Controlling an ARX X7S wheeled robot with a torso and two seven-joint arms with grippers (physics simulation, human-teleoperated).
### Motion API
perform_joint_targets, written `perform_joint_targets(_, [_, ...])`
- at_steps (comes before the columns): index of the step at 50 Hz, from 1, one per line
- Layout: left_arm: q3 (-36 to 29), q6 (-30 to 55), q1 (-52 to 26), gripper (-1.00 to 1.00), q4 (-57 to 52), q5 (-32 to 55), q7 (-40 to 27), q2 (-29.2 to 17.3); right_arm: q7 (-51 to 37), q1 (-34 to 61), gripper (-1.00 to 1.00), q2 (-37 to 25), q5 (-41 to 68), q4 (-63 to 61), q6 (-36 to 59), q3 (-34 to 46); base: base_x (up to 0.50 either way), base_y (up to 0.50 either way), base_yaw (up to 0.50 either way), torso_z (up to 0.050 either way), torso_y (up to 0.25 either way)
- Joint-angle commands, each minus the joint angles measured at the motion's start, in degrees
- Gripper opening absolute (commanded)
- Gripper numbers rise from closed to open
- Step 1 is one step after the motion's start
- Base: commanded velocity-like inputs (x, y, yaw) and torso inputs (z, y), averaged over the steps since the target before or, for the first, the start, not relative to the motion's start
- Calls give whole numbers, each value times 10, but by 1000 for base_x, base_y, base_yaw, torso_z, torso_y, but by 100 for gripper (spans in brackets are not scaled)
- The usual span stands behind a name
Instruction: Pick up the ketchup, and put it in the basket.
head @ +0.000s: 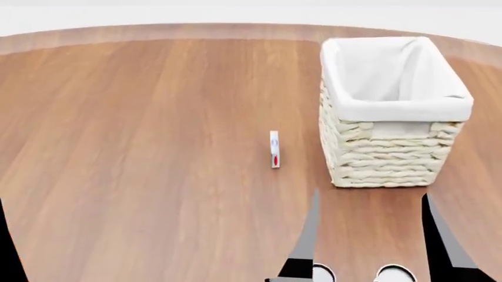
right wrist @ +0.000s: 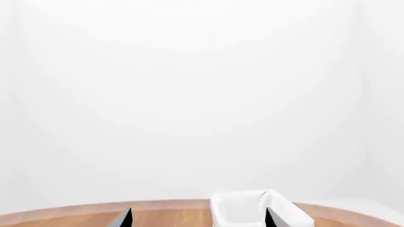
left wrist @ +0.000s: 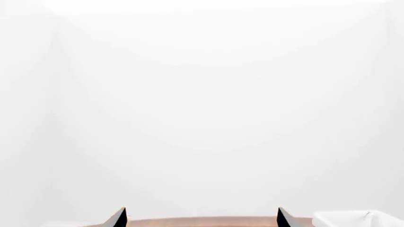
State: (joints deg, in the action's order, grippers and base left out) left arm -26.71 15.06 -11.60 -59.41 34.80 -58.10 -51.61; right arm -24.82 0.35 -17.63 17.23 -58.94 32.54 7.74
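The ketchup (head: pixel 274 149) shows in the head view as a small, narrow white-and-red bottle on the wooden table (head: pixel 117 117), just left of the basket (head: pixel 392 111). The basket is cream wicker with a white liner, and nothing shows inside it. My right gripper (head: pixel 368 232) is open and empty, low in front of the basket and nearer to me than the ketchup. In the right wrist view (right wrist: pixel 198 218) its jaws stand wide apart with the basket (right wrist: pixel 243 208) ahead. My left gripper (left wrist: pixel 202 218) is open and empty; the basket's liner (left wrist: pixel 353 218) shows at the edge.
Only a dark sliver of the left arm (head: pixel 4 247) shows at the head view's left edge. The table's curved far edge (head: pixel 196 26) meets a plain white background. Both wrist views mostly show white wall above the table edge.
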Motion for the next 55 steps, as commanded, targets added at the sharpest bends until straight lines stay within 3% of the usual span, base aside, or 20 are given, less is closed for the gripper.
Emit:
perform_joint_targets(1, [-24, -11, -14, 100, 0, 4, -18, -16, -17, 5, 100, -13, 9, -4, 4, 9, 500, 0, 0, 0, 0])
perform_joint_targets(37, [-73, -37, -45, 100, 5, 8, -46, -40, -75, 18, 100, -56, 47, -1, 0, 30, 500, 0, 0, 0, 1])
perform_joint_targets(46, [-79, -44, -47, 100, 9, 7, -46, -42, -71, 9, 100, -49, 84, 8, -34, 13, 99, -5, 0, 0, 1])
perform_joint_targets(55, [-82, -49, -48, 100, 12, 7, -48, -45, -72, 10, 100, -59, 88, 4, -39, 20, 0, -461, 0, 0, 0])
